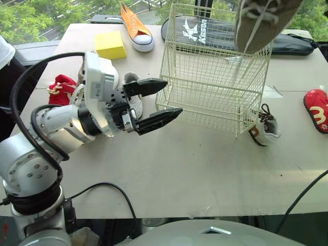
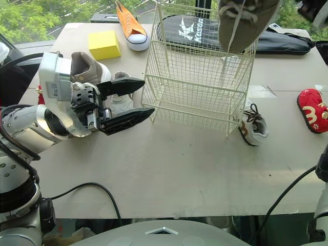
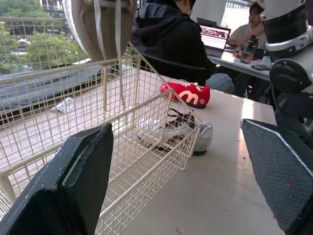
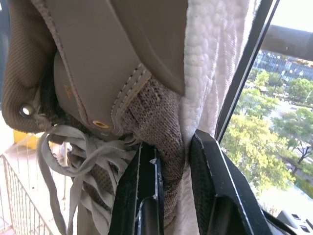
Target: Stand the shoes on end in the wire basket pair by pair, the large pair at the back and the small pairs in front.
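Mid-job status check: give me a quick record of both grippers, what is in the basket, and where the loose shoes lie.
right gripper: shut on the large grey sneaker, held above the basket's back right
left gripper: fingers open, holding nothing, beside the basket's left front
wire basket: upright on the table, no shoe inside yet
right of basket: small white-and-brown shoe; farther out, red shoe with a yellow M
left of basket: tan sneaker, small white shoe, small red shoe
back of table: orange sneaker, yellow block
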Controlling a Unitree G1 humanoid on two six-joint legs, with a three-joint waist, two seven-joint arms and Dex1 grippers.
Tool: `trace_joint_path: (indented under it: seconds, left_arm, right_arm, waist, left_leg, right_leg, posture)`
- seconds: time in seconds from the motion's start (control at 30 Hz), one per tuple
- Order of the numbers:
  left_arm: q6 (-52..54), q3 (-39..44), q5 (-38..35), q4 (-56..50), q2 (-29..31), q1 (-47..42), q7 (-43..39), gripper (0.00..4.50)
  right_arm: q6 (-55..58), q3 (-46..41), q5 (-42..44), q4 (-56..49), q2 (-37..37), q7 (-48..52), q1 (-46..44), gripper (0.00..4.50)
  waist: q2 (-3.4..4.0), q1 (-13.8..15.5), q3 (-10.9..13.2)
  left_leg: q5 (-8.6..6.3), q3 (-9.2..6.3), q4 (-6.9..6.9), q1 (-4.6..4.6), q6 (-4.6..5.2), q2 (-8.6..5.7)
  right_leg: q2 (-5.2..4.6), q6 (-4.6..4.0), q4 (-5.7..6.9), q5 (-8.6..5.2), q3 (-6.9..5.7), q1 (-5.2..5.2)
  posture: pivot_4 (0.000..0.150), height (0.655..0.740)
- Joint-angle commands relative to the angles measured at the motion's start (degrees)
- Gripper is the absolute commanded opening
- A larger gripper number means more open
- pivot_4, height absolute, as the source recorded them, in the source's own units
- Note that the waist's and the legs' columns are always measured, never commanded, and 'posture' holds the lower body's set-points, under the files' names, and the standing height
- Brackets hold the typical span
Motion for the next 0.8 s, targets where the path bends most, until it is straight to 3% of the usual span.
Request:
trace_joint_path:
  seconds: [0.03,0.4,0.47,0.53,0.57,0.6,0.67,0.7,0.73,0.8]
  left_arm:
    - [-3.22,-1.92,1.38,-0.23,0.59,-1.04,-0.46,4.50]
    - [-6.49,-5.62,4.53,2.40,0.50,-2.23,-0.73,4.50]
    - [-6.87,-5.66,4.86,2.60,0.57,-1.83,-0.77,4.50]
    - [-7.17,-5.67,5.15,2.59,0.45,-1.47,-0.71,4.50]
    - [-7.32,-5.61,5.18,2.44,0.35,-1.19,-0.53,4.50]
    - [-7.44,-5.57,5.19,2.35,0.29,-0.99,-0.41,4.50]
    - [-7.64,-5.44,5.13,2.17,0.26,-0.36,-0.27,4.50]
    - [-7.74,-5.42,5.17,2.19,0.28,-0.15,-0.29,4.50]
    - [-7.83,-5.41,5.22,2.27,0.33,0.01,-0.32,4.50]
    - [-8.01,-5.39,5.26,2.47,0.44,0.12,-0.36,4.50]
  right_arm:
    - [-6.04,0.88,-3.45,-0.61,3.54,2.80,3.79,0.02]
    - [-5.44,1.79,-5.09,2.81,7.50,9.45,11.15,0.02]
    - [-2.72,1.49,-4.19,1.84,6.61,10.16,11.20,1.01]
    - [-0.70,0.83,-3.31,0.53,5.99,10.78,12.00,1.66]
    - [-0.05,0.21,-3.14,-0.74,5.47,10.85,13.03,2.16]
    - [0.48,-0.27,-3.03,-1.68,5.12,10.86,13.76,3.05]
    - [0.04,-2.59,-2.71,-4.59,4.05,10.78,15.45,3.70]
    - [-0.91,-3.64,-3.05,-5.73,3.62,10.69,16.04,3.76]
    - [-2.31,-4.46,-3.66,-6.89,2.68,11.64,17.17,4.28]
    - [-4.74,-5.17,-5.06,-8.43,0.97,13.73,19.29,4.45]
  waist:
    - [-0.05,0.02,-0.03]
    - [0.03,0.09,0.01]
    - [0.03,0.09,0.01]
    - [0.02,0.09,0.01]
    - [0.02,0.10,0.01]
    - [0.02,0.10,0.01]
    - [0.02,0.13,0.01]
    - [0.02,0.17,0.01]
    - [0.02,0.24,0.01]
    - [0.02,0.26,0.01]
  left_leg:
    - [0.00,-0.01,0.00,0.04,0.00,0.02]
    - [0.00,-0.15,-0.02,-0.02,0.00,0.02]
    - [0.00,-0.15,-0.03,0.00,0.00,0.02]
    - [0.00,-0.14,-0.03,0.01,0.00,0.03]
    - [0.00,-0.14,-0.03,0.02,0.00,0.03]
    - [0.00,-0.14,-0.03,0.04,0.00,0.03]
    - [0.00,-0.13,-0.02,0.06,0.00,0.03]
    - [-0.01,-0.13,-0.02,0.06,0.00,0.03]
    - [-0.01,-0.13,-0.02,0.08,0.00,0.03]
    - [-0.01,-0.14,-0.01,0.06,0.00,0.01]
  right_leg:
    - [0.03,0.00,-0.01,0.00,-0.01,0.05]
    - [0.07,0.01,-0.07,0.01,-0.11,0.08]
    - [0.07,0.00,-0.07,0.00,-0.11,0.08]
    - [0.07,-0.01,-0.07,0.00,-0.11,0.09]
    - [0.07,-0.01,-0.07,0.00,-0.10,0.09]
    - [0.06,-0.01,-0.07,-0.01,-0.10,0.11]
    - [0.06,0.00,-0.08,-0.01,-0.09,0.15]
    - [0.05,0.00,-0.09,-0.01,-0.08,0.18]
    - [0.04,0.00,-0.10,-0.01,-0.08,0.19]
    - [0.04,0.01,-0.09,-0.01,-0.09,0.19]
  posture:
    - [0.150,0.7400]
    - [0.150,0.7400]
    - [0.150,0.7400]
    - [0.150,0.7400]
    - [0.150,0.7400]
    - [0.150,0.7400]
    - [0.150,0.7400]
    - [0.150,0.7400]
    - [0.150,0.7400]
    - [0.150,0.7400]
